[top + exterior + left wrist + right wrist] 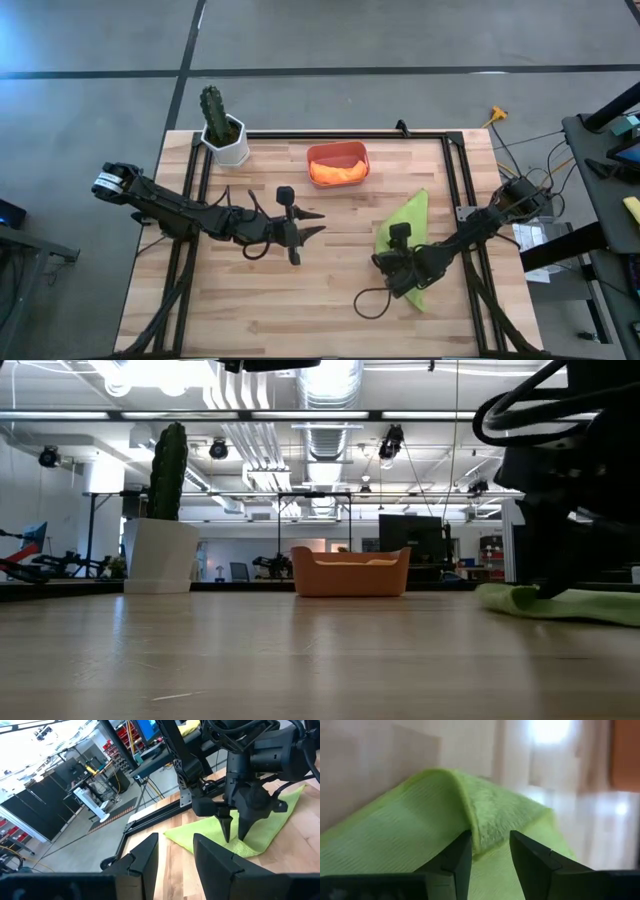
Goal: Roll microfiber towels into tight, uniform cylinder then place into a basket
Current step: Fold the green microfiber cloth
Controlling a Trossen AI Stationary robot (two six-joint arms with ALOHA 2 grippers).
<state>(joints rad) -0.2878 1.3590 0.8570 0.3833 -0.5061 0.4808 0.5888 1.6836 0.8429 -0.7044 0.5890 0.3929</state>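
1. Green microfiber towel [408, 240] lies on the right side of the wooden table [330, 310], partly folded, its long axis running from a far point near the basket down toward the near edge.

2. A raised fold of the green cloth sits right between the fingers of the right gripper [489, 851] in its wrist view. The jaws straddle that ridge with a gap on either side, so I judge they are pinching at it but not yet clamped tight. Whether the cloth is truly held I cannot tell.

3. Seen from above, the right gripper [392, 262] is at the near-left part of the towel, with the cloth stretching away from it toward the far right. Any roll would likely run along that axis.

4. The right arm is plainly the nearer one. The left gripper [296, 236] hangs over bare wood at the table's middle, well apart from the towel, its jaws parted and holding nothing.

5. The basket [338, 163], a salmon-red tub, stands at the far middle of the table, beyond the towel's far tip. It already holds the orange towel [336, 172], bunched inside.

6. A white pot with a cactus [222, 128] stands at the far left corner, away from the work.
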